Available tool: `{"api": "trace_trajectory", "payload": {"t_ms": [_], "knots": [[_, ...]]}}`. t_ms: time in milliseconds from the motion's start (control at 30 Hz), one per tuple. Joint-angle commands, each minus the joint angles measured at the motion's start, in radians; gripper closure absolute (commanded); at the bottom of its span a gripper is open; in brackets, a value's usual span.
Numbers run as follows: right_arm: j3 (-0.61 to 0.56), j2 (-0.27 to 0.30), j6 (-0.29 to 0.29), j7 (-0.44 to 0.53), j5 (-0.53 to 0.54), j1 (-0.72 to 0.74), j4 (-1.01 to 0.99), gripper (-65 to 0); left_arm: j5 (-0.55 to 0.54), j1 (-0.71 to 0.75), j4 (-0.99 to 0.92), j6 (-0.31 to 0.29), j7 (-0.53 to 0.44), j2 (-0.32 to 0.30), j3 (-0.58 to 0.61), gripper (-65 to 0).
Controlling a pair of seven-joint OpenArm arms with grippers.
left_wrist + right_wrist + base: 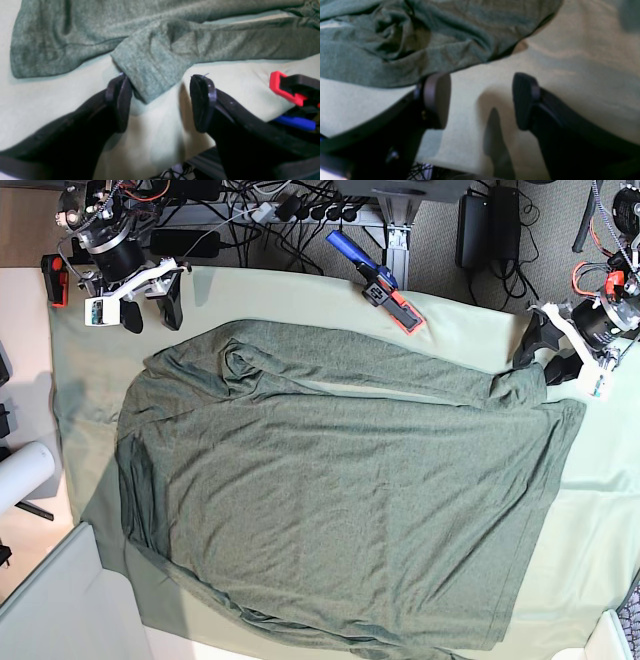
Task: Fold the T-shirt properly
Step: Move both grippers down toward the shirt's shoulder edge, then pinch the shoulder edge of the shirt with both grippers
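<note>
The T-shirt [340, 490] lies spread out on the pale mint table cloth [600, 510], with one long sleeve folded across its top edge. In the left wrist view my left gripper [161, 100] is open, and the sleeve's cuff [150, 72] lies between its fingers, close to one black fingertip [120, 100]. In the base view this gripper [542, 358] sits at the shirt's far right corner. My right gripper [481, 100] is open and empty over bare cloth, just beside the shirt's wrinkled edge [395, 42]. In the base view it [152, 313] hangs above the shirt's far left shoulder.
A red, black and blue clamp [380, 280] lies at the table's back edge, and it also shows in the left wrist view [292, 92]. Cables and power bricks crowd the area behind the table. A white roll [25, 470] stands off the left side.
</note>
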Motion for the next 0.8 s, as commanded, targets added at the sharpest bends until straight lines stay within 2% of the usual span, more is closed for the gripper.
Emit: {"api": "trace_trajectory", "payload": {"t_ms": [0,233,400,667,767], "knots": [[0.01,0.004,0.002,0.024,0.011,0.002,0.014,-38.6,-0.019,-0.013,0.01,-0.003,-0.022,-0.006,-0.003,-39.8],[0.01,-0.045,0.002,0.023,0.003,0.04,0.014,-38.6,-0.018,-0.038,-0.018,-0.002,-0.021,0.009,-0.003,-39.7],[0.01,-0.081,-0.005,0.023,-0.02,0.081,0.007,-38.6,-0.017,-0.039,-0.032,0.031,-0.021,0.009,-0.003,-39.6],[0.01,-0.13,-0.007,0.023,-0.023,0.163,-0.085,-38.6,-0.017,-0.039,-0.035,0.03,-0.017,0.009,-0.003,-39.5],[0.01,-0.13,-0.008,0.023,-0.012,0.187,-0.121,-38.6,-0.017,-0.038,-0.035,0.03,-0.017,0.009,-0.003,-32.4]]}}
